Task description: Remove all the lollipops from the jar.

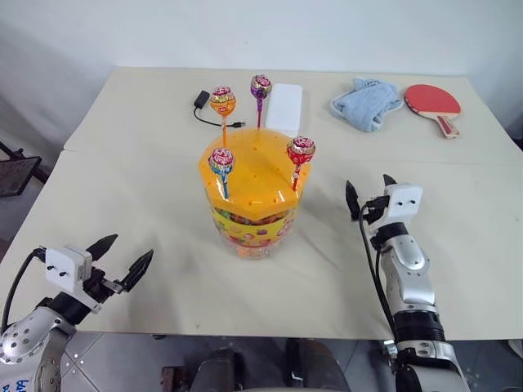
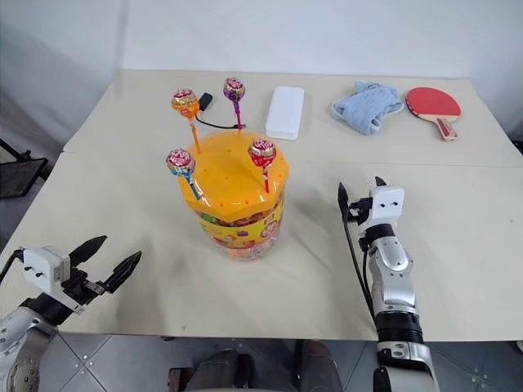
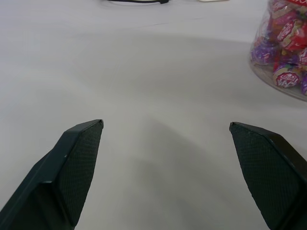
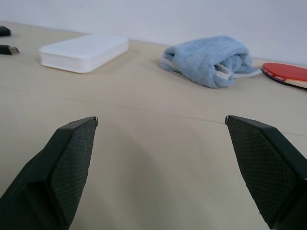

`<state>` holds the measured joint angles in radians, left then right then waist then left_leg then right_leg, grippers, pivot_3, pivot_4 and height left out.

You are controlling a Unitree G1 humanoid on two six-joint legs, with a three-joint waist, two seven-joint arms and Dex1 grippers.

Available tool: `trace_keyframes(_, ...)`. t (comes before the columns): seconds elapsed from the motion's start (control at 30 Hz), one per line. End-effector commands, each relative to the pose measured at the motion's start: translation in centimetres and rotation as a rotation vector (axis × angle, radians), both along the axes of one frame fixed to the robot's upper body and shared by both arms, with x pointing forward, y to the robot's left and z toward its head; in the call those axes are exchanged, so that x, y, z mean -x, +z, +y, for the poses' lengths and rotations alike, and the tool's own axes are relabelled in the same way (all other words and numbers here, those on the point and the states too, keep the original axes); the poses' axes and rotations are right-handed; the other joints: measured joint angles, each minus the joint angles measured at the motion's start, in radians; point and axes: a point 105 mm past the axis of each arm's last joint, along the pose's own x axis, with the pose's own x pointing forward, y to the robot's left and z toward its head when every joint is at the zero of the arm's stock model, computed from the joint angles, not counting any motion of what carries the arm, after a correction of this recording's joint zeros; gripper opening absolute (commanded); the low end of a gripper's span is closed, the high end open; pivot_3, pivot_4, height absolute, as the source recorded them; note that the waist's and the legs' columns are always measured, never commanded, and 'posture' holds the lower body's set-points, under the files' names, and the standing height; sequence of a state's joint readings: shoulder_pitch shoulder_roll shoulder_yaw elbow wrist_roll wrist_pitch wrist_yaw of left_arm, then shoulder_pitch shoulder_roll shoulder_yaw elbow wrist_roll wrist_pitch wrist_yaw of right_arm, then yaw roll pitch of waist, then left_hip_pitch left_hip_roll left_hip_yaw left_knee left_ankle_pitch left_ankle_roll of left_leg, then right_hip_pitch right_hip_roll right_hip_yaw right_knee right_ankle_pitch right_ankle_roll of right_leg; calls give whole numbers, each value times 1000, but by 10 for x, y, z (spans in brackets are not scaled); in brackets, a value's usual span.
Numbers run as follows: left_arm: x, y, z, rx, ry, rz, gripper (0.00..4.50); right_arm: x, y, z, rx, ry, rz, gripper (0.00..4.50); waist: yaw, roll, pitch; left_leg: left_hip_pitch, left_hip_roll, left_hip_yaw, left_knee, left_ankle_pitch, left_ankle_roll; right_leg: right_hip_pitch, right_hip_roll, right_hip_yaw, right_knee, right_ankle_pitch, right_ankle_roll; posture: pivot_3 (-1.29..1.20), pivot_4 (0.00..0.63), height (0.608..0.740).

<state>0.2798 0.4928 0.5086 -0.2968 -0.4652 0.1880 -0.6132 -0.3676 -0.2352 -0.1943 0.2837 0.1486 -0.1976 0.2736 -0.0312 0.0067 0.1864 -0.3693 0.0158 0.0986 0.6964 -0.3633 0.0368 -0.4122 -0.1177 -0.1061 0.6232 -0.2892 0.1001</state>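
While the left gripper hovered over the near left edge of the counter, its two black fingers stood spread wide with nothing between them. It was well apart from the jar, which stood upright near the middle of the counter, its clear wall showing colourful sweets above and below a yellow label band. In the left wrist view the jar's lower wall appeared beyond the parted fingers.

All four lollipops were planted upright in the holes of the jar's orange domed lid. At the front left stood the blue-stick lollipop; behind it, at the back left, rose the orange-stick lollipop. At the back, further right, was the purple-stick lollipop, and the red-stick lollipop stood at the front right.

Behind the jar lay a black cable and a white rectangular box. Further right, near the far edge, lay a folded blue cloth and beside it a red table-tennis paddle.

To the right of the jar, and clear of it, the right gripper was held above the counter with its fingers likewise wide apart and empty.
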Motion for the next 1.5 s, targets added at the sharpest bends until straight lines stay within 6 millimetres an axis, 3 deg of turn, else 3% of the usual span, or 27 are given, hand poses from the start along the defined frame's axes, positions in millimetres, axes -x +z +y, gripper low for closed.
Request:
trace_keyframes(0.03, -6, 12, 0, 11, -26, -25, 4500, 10, 25, 1, 11, 67, -109, 4462, 2, 0, 0, 0, 0, 0, 0, 0, 0, 0, 0, 0, 0, 0, 0, 0, 150, 740)
trace_keyframes(0.17, -7, 52, -15, 102, -193, -142, 4500, 29, 49, 7, 2, 260, -174, 4462, 3, 0, 0, 0, 0, -1, 0, 0, 0, 0, 0, 0, 0, 0, 0, 0, 150, 740)
trace_keyframes(0.27, -4, 88, -26, 132, -361, -199, 4500, 58, 73, 7, 8, 477, -188, 4462, 6, 0, 0, -2, 0, -3, 0, 0, 0, 0, 0, -2, 0, 0, 0, 0, 150, 740)
trace_keyframes(0.37, -6, 122, -32, 163, -512, -192, 4500, 103, 95, -1, 48, 719, -157, 4462, 16, 1, 1, -1, 0, -5, 1, 0, 0, 2, 0, -2, -2, 0, 0, 0, 150, 740)
trace_keyframes(0.53, -7, 134, -39, 140, -676, -115, 4500, 150, 118, 7, 105, 912, -175, 4462, 9, 1, 1, 2, 0, -4, 0, 0, 1, 5, 0, -2, -3, 0, 0, 0, 150, 740)
trace_keyframes(0.63, -4, 133, -51, 104, -780, -70, 4500, 168, 116, 14, 165, 962, -191, 4462, 6, 1, 1, 1, 1, -4, 0, 0, 0, 4, 2, -2, -3, 0, 0, 0, 150, 740)
trace_keyframes(0.77, 7, 139, -86, 87, -970, -61, 4500, 178, 88, -1, 294, 977, -92, 4462, 22, 0, 0, 1, 0, -3, 0, 0, 0, 4, 2, -1, -4, 1, 1, 0, 150, 740)
trace_keyframes(0.9, 11, 151, -115, 106, -1072, -124, 4500, 175, 82, -15, 309, 966, -50, 4462, 34, 0, 1, 0, -2, -3, 2, 0, 2, 5, 1, 0, -4, 2, 3, 0, 150, 740)
trace_keyframes(1.03, 5, 162, -138, 117, -1090, -221, 4500, 175, 79, -11, 301, 994, -46, 4462, 36, 0, 1, 1, -1, -3, 2, 1, 1, 5, 2, 0, -3, 2, 3, 0, 150, 740)
trace_keyframes(1.23, -4, 151, -156, 132, -1108, -226, 4500, 176, 88, 3, 277, 1025, -119, 4462, 36, 0, 1, 1, -2, -1, 2, 1, 1, 4, 5, 1, -2, 2, 3, 0, 150, 740)
trace_keyframes(1.33, -9, 151, -160, 146, -1112, -235, 3868, 177, 96, 8, 268, 1036, -152, 4500, 40, 0, 1, 1, -2, -2, 3, 1, 1, 5, 6, 1, -2, 2, 3, 0, 150, 740)
trace_keyframes(1.5, -14, 149, -166, 155, -1124, -229, 2269, 181, 103, 21, 252, 1073, -189, 4500, 56, 0, 1, 1, -3, -2, 3, 1, 1, 5, 6, 1, -2, 2, 3, 0, 150, 740)
